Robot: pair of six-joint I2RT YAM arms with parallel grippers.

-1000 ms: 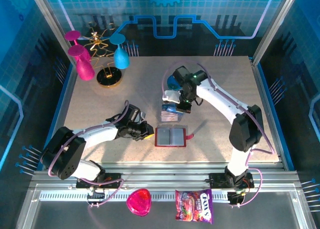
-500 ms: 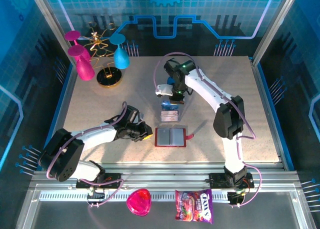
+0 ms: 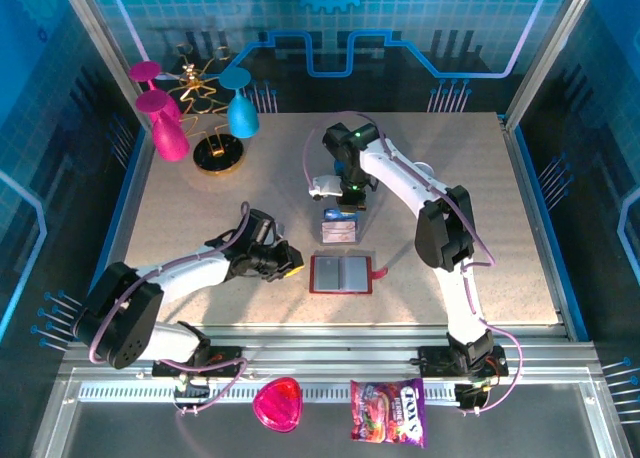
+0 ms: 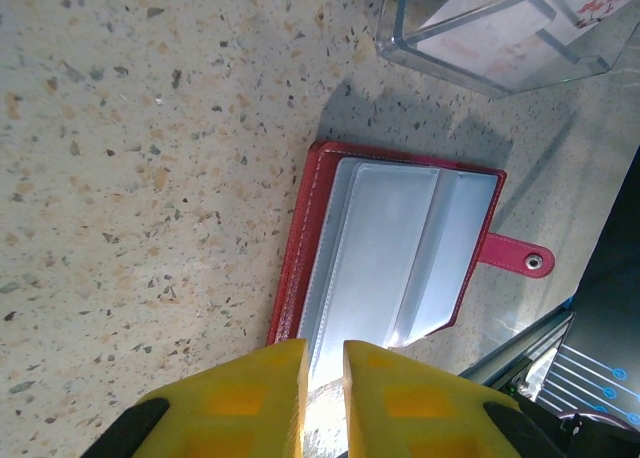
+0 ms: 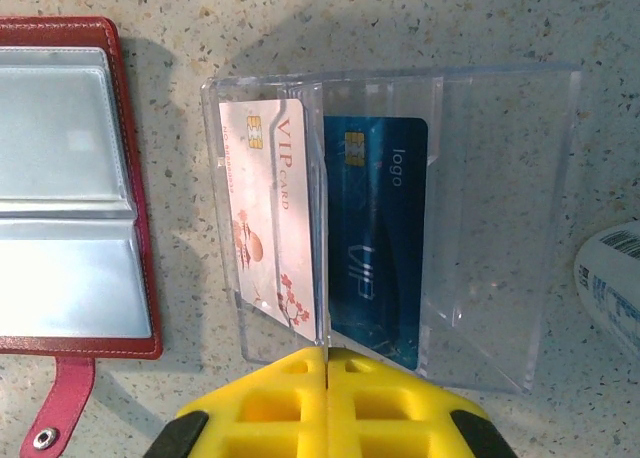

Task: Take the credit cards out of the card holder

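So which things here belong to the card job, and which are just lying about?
Job: red card holder, pinkish VIP card, blue card, clear tray holding both cards.
Lying about: pink heart dish, candy bag, gold stand with goblets.

Bright, even light and sharp focus. Glare whitens the near end of the card holder (image 4: 390,248); a soft shadow lies just beyond it.
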